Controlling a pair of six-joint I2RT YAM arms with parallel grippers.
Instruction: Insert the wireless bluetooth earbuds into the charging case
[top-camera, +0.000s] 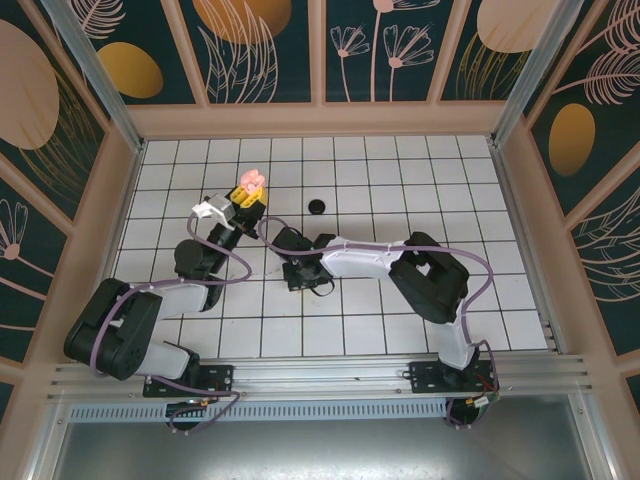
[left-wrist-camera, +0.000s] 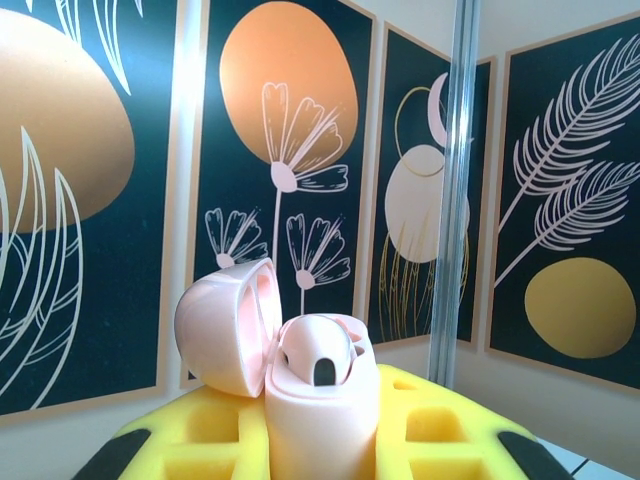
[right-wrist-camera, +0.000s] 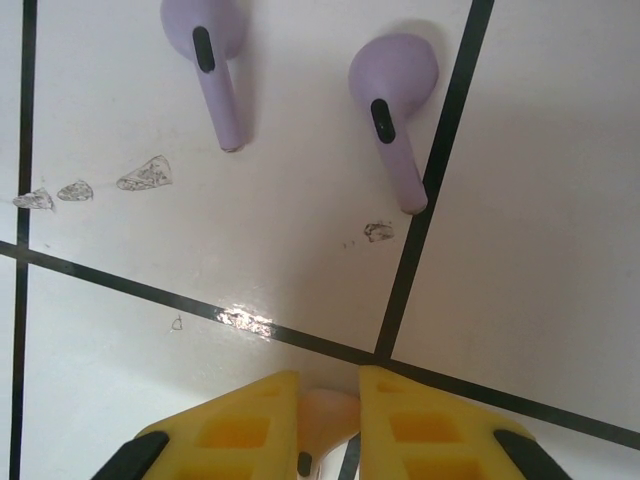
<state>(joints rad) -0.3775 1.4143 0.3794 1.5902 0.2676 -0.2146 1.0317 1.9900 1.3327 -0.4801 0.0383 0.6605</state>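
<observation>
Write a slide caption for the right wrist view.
Right tool straddles a pink earbud; two lilac earbuds lie apart on the white tiles beyond.

Your left gripper (left-wrist-camera: 320, 440) has matt yellow moulded fingers (left-wrist-camera: 440, 440) around a smooth, satin pale pink plastic charging case (left-wrist-camera: 315, 385). Two lilac stemmed plastic earbuds (right-wrist-camera: 395, 110) look soft matt with glossy black insets. The small pink plastic earbud (right-wrist-camera: 325, 415) between your right gripper's fingers is matt. The white tiled floor (right-wrist-camera: 250, 230) shines, scuffed in places.
</observation>
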